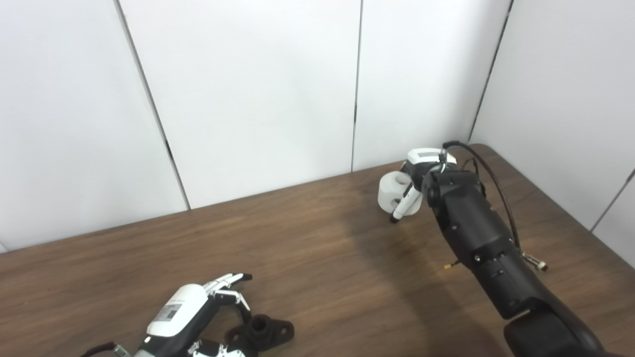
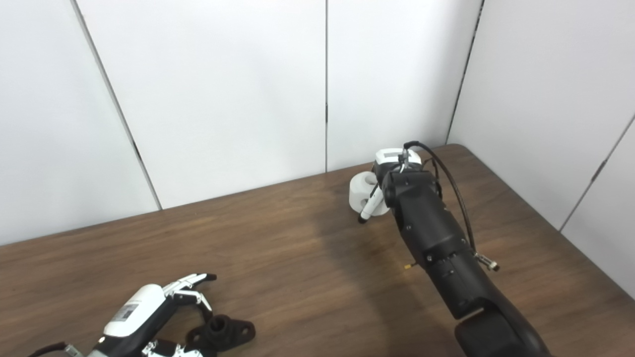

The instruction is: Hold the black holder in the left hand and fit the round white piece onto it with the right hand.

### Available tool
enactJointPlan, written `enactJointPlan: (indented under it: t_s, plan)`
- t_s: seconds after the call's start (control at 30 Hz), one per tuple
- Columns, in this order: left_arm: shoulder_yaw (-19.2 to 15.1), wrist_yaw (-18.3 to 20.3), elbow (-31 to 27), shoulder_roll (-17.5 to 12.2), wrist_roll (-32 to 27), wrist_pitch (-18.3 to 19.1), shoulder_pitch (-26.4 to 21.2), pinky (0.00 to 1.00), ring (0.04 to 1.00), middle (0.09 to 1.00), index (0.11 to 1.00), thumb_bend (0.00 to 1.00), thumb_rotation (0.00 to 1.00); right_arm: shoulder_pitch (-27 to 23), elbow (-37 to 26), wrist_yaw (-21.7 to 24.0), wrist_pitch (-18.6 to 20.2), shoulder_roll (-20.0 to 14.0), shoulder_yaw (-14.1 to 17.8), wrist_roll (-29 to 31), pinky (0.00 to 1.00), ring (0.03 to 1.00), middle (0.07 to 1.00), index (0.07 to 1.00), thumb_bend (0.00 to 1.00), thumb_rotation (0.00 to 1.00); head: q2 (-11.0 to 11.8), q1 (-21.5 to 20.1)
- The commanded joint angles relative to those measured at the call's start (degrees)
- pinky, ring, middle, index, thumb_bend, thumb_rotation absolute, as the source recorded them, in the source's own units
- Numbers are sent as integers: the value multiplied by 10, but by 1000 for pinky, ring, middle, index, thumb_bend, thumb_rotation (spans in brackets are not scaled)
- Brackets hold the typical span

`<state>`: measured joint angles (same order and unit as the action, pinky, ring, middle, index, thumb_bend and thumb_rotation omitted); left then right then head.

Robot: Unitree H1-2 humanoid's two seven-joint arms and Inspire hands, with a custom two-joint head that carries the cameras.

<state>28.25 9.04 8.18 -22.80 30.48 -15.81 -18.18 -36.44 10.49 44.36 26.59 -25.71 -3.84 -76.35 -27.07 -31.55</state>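
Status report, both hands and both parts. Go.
Left hand gripping black holder by its left end, finger and thumb. Right hand at round white piece, fingers across it; grip unconfirmed. Table between them unobstructed.

A dark brown wooden table with visible grain is filling the lower half of both views, its far right corner rounding off near the walls. White wall panels, divided by thin dark vertical seams, are rising behind it and meeting at a corner on the right. Even, soft light is casting faint shadows across the tabletop.
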Motion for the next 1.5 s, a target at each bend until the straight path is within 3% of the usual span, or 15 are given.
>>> enactJointPlan:
  t_s: [0.0,0.07,0.1,0.13,0.2,0.33,0.6,0.73,0.9,1.1,1.27,1.47]
  plan:
    - [16,54,15,-11,7,22,31,836,925,913,487,521,48,-16,-9,-49,3,-9,7,8,838,890,908,699,933,244,-1,0]
    - [15,55,14,-11,7,22,31,836,924,914,487,521,48,-10,-1,-96,3,-4,17,24,803,854,861,599,887,193,-2,0]
    - [14,55,13,-11,8,22,32,835,924,915,487,522,48,-8,2,-113,3,-2,20,31,798,843,843,544,710,168,-2,0]
    - [14,55,12,-11,8,22,32,835,924,915,487,522,48,-2,4,-148,2,-2,23,46,796,837,834,516,620,156,-5,2]
    - [13,54,10,-12,9,22,34,829,919,913,487,521,48,7,8,-200,-1,-4,24,66,780,798,762,490,545,140,-6,2]
    - [12,56,9,-13,12,24,35,824,918,914,487,522,48,17,19,-259,0,-13,11,82,808,771,719,484,524,137,-8,3]
    - [8,56,5,-8,8,28,38,830,919,910,487,522,48,27,22,-304,2,-22,4,110,811,753,695,483,523,140,-14,12]
    - [9,53,8,-6,9,24,40,832,921,912,487,521,47,35,12,-329,-7,-32,-2,133,760,706,647,482,525,139,-24,36]
    - [16,42,26,3,30,25,41,861,937,924,487,522,49,50,-63,-301,-26,-48,-5,188,734,732,682,480,525,139,-31,98]
    - [26,11,63,24,57,17,40,888,950,932,487,523,54,62,-182,-215,-31,-68,-32,220,674,772,719,482,526,142,-27,171]
    - [34,7,74,38,69,35,34,901,967,945,487,524,55,66,-261,-169,-54,-73,-52,252,679,800,741,481,526,141,-41,216]
    - [41,-1,91,56,87,49,23,941,988,964,487,524,58,60,-311,-123,-111,-85,-73,308,684,838,765,480,527,140,-65,269]
